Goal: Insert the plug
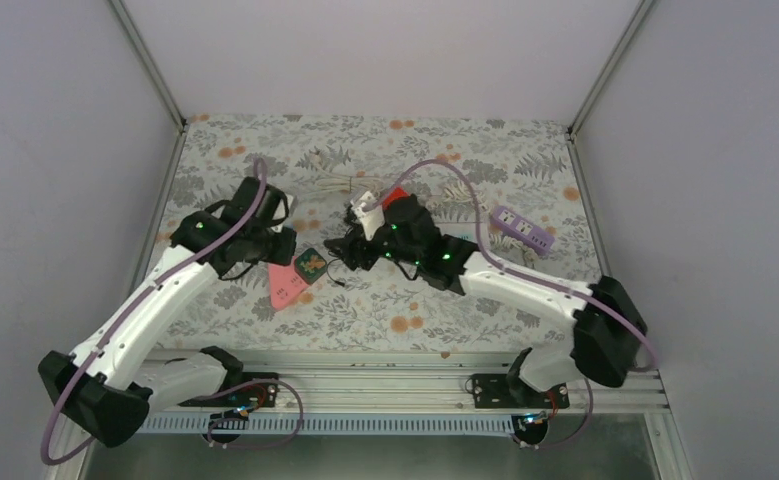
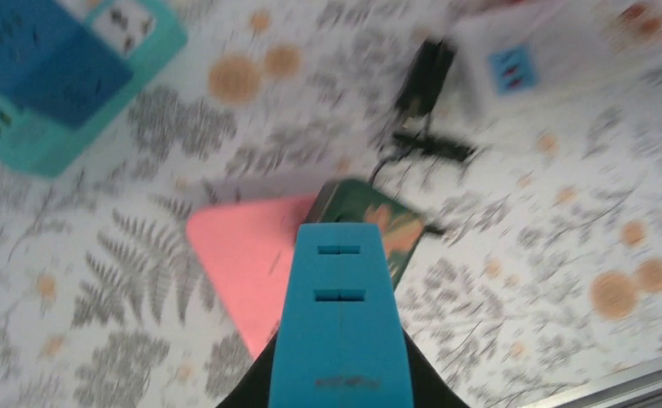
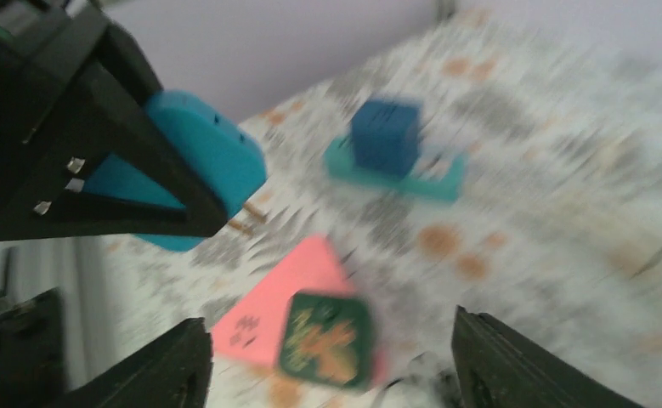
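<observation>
The plug (image 3: 327,338) is a dark green square block with an orange pattern. It sits on the end of a pink power strip (image 3: 280,293), with a black cable trailing off it. My right gripper (image 3: 329,321) hovers open above it, one black finger on each side and neither touching it. In the left wrist view, my left gripper (image 2: 341,228) holds a blue object between its fingers, just above the pink strip (image 2: 242,255) and beside the plug (image 2: 378,225). From the top camera, the plug shows between the two grippers.
A teal power strip (image 2: 30,136) carrying a blue cube adapter (image 2: 47,51) lies beyond the pink one. A white strip (image 2: 548,59) has a black plug (image 2: 425,72) beside it. A purple strip (image 1: 523,230) lies at the right, and loose cables lie further back.
</observation>
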Tool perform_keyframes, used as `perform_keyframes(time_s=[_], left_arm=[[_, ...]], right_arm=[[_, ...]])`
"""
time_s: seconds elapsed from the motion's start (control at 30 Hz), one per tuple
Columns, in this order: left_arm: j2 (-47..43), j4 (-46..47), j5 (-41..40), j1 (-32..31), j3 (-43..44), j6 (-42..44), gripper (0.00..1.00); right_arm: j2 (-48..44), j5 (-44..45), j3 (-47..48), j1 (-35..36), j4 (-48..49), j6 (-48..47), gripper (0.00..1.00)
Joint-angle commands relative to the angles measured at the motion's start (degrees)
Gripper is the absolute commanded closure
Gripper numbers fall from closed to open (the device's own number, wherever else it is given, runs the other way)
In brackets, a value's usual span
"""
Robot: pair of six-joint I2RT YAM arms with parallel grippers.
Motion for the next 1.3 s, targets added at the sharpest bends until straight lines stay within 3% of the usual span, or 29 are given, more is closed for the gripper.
perform_keyframes(time_s=[0.0, 0.13, 0.23, 0.5, 0.7, 1.0, 1.27], left_arm=[[2.86, -9.38, -7.66, -3.19, -3.49, -7.79, 0.98], [4.73, -9.83, -7.05, -3.68, -2.65, -10.61, 0.98], [6.41, -8.92, -7.34, -3.68, -3.73, -11.25, 0.98], [7.09, -6.17, -10.10, -2.21, -5.29, -14.20, 0.98], [5.61, -4.82, -9.22, 1.00, -7.05, -13.45, 0.98], [6.73, -1.21, -5.44, 3.34, -7.90, -11.25, 0.98], [10.03, 4.52, 1.25, 2.33, -9.92, -8.45, 0.98]], right_arm=[[5.57, -17.75, -2.26, 0.55, -0.36, 13.49, 0.31], [10.90, -25.90, -1.25, 1.62, 0.73, 13.77, 0.39], [16.11, -27.18, 1.67, 2.97, -0.36, 12.81, 0.49], [26.03, -16.94, 4.81, 5.97, 5.58, 17.27, 0.59], [27.58, -8.23, 4.47, 5.97, 11.74, 21.45, 0.60], [27.16, 14.24, 7.00, 5.45, 1.92, 30.50, 0.66], [22.53, 7.34, 2.89, 3.37, 6.53, 31.32, 0.59]])
